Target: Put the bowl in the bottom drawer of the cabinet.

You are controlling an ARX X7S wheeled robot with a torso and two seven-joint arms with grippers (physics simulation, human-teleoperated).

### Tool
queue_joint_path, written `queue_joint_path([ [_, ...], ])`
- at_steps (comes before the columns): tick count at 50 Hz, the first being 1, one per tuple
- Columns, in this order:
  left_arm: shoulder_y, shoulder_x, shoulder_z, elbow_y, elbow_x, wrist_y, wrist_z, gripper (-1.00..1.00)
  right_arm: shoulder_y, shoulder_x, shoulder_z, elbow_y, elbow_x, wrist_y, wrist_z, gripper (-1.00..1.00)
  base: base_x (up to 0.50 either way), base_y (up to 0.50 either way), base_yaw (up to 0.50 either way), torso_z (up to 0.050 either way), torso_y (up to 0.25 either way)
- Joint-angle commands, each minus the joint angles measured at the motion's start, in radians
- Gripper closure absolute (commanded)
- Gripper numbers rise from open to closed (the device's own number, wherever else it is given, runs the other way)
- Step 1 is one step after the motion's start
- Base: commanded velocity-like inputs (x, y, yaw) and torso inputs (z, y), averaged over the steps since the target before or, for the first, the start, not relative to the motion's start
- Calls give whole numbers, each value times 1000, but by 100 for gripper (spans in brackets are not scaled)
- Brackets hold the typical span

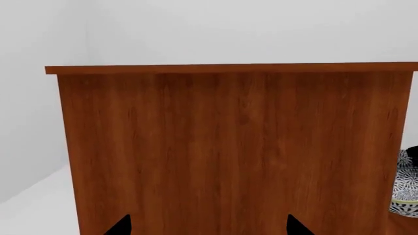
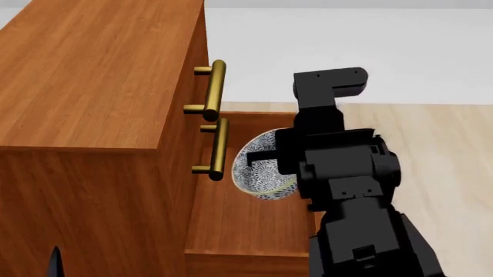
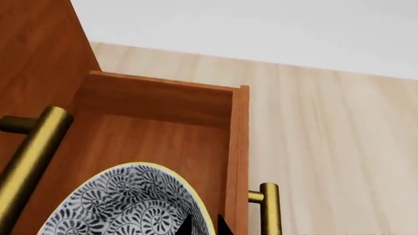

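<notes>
The blue-grey patterned bowl (image 2: 260, 164) hangs tilted on its side above the open bottom drawer (image 2: 246, 228), close to the cabinet (image 2: 92, 81) front. My right gripper (image 3: 203, 226) is shut on the bowl (image 3: 124, 205), with one fingertip on each side of its rim. In the right wrist view the bottom drawer (image 3: 156, 139) is pulled out and its wooden floor is bare. My left gripper (image 1: 207, 226) is open and faces the cabinet (image 1: 228, 147) side panel with nothing between its fingers. The bowl (image 1: 408, 191) peeks in at the edge of that view.
Two brass bar handles (image 2: 216, 86) (image 2: 220, 147) of the upper drawers stick out just beside the bowl. The drawer's own handle (image 3: 271, 210) is on its front. Pale wood floor (image 2: 439, 138) stretches to the right. My right arm (image 2: 347, 179) hides the drawer's right side.
</notes>
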State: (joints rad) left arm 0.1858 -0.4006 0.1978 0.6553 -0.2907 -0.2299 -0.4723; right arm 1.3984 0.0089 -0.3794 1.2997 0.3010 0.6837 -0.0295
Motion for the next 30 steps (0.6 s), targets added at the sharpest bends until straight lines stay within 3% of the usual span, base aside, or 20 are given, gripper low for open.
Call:
queue_joint_path([
  [1, 2, -2, -1, -3, -3, 5, -2, -100, -2, -8, -56, 9, 50, -18, 6, 100, 0, 0, 0, 0, 0],
  [30, 9, -9, -6, -9, -11, 18, -9, -100, -48, -9, -201, 9, 232, -38, 44, 100, 0, 0, 0, 0, 0],
])
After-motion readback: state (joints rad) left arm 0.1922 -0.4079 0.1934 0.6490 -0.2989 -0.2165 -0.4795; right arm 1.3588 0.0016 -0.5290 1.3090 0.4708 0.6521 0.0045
